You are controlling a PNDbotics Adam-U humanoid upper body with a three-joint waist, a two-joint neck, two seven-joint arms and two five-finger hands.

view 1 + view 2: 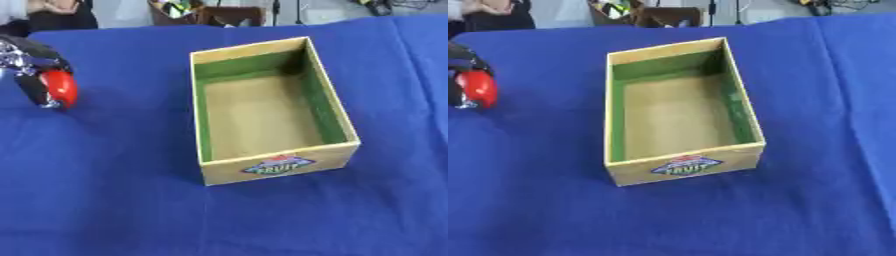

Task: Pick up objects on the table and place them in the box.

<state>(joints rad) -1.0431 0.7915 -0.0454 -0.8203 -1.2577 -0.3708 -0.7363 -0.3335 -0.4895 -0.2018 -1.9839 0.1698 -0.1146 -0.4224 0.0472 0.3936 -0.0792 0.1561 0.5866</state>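
The box (273, 107) stands open-topped in the middle of the blue cloth (105, 200), its inside bare down to the floor, so a hand can come straight down into it. Its four walls are the only raised edges to clear. The cloth lies bare on the near side, on the right, and between the box and the left hand (33, 70), which holds a red object (59, 87) well apart at the left edge. Clutter (206, 12) sits beyond the far edge.
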